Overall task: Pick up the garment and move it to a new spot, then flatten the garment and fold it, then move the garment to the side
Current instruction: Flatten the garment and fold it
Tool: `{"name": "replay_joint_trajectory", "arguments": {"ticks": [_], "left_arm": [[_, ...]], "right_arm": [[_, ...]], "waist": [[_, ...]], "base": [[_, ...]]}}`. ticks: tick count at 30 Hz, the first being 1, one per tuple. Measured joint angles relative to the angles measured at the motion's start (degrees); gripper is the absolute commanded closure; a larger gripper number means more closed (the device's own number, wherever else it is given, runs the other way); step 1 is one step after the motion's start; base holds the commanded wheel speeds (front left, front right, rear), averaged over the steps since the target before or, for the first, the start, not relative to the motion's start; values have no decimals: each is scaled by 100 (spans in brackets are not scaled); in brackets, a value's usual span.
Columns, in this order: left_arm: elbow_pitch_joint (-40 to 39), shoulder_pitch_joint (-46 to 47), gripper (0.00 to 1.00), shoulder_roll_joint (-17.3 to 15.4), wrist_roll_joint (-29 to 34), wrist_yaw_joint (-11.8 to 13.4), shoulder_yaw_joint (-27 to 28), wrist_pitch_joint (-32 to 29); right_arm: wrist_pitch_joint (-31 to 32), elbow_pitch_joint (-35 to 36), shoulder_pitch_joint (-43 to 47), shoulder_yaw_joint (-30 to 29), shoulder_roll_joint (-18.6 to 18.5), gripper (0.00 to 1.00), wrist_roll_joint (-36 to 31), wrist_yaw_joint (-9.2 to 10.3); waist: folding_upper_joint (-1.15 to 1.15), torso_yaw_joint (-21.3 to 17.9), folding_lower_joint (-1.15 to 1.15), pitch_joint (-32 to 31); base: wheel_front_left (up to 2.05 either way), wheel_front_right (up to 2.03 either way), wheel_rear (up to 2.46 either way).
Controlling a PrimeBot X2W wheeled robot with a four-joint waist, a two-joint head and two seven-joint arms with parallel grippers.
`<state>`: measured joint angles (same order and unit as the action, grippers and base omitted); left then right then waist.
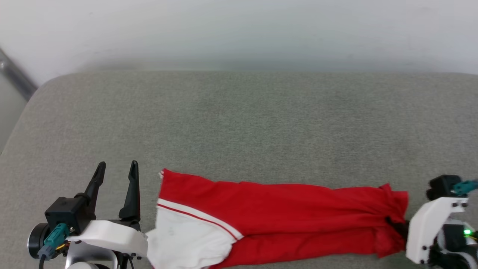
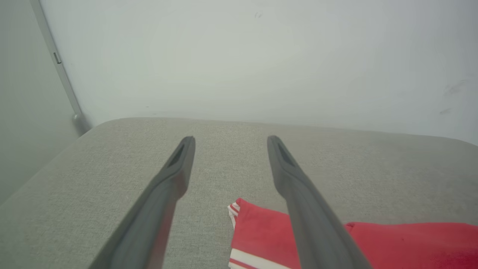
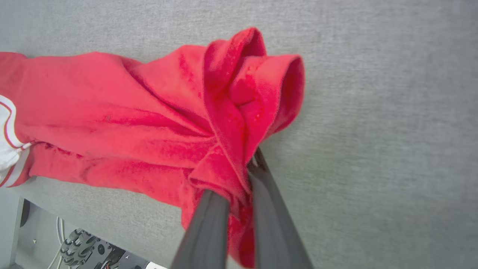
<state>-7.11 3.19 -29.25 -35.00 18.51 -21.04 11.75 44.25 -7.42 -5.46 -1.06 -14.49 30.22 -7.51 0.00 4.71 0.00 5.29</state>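
Note:
The garment (image 1: 283,209) lies as a long red strip along the front of the grey cushioned surface (image 1: 239,123), its white sleeve with red-white trim at the left end. My left gripper (image 1: 117,164) stands open just left of that end, touching nothing; in the left wrist view its fingers (image 2: 179,168) spread above the garment's striped corner (image 2: 261,231). My right gripper (image 1: 397,224) is at the right end. In the right wrist view it (image 3: 242,175) is shut on a bunched fold of the garment (image 3: 149,123), and the cloth hides its fingertips.
A pale wall (image 1: 239,33) runs behind the cushion, with a metal rail (image 1: 15,78) at the far left. The cushion's front edge is close to the garment. Below that edge, cables (image 3: 74,246) show in the right wrist view. Bare cushion stretches behind the garment.

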Motion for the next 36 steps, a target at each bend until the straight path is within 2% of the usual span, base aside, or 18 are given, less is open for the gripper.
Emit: {"name": "replay_joint_trajectory", "arguments": {"ticks": [6, 12, 14, 20, 24, 27, 31, 32, 36], "left_arm": [[-135, -75, 0, -52, 40, 68, -22, -42], [-190, -175, 0, -68, 37, 118, -46, -84], [-202, -187, 0, -70, 23, 124, -58, -107], [-241, -180, 0, -78, 23, 122, -98, -151], [-241, -115, 0, -74, 38, 89, -149, -176], [-229, -43, 0, -49, 38, 52, -210, -179], [-182, 66, 0, 1, 37, -10, -263, -182], [-134, 214, 0, 78, 36, -86, -323, -174], [-66, 359, 0, 157, 18, -154, -383, -126]], "right_arm": [[118, -38, 125, -733, -281, 100, -116, 1], [356, 12, 268, -1715, -344, 100, -274, 1], [572, 38, 244, -1968, -169, 100, -99, 1], [1924, 356, -7, -2264, 820, 100, 979, 1], [2582, 584, -99, -2319, 1104, 100, 1781, 1], [2846, 398, -182, -2117, 1129, 100, 2576, 1], [2617, -5, -227, -1299, 1155, 100, 3434, 2], [2123, -334, -436, -348, 1151, 100, 3872, 1], [1575, -702, -724, 550, 1156, 100, 4163, 2]], "waist": [[0, -225, 0, -180], [0, -363, 0, -279], [0, -393, 0, -288], [0, -386, 0, -244], [0, -285, 0, -202], [0, -179, 0, -169], [0, -15, 0, -113], [0, 157, 0, -17], [0, 325, 0, 123]], "base": [[0, 0, 0], [0, 0, 0], [0, 0, 0], [0, 0, 0], [0, 0, 0], [0, 0, 0], [0, 0, 0], [0, 0, 0], [0, 0, 0]]}}
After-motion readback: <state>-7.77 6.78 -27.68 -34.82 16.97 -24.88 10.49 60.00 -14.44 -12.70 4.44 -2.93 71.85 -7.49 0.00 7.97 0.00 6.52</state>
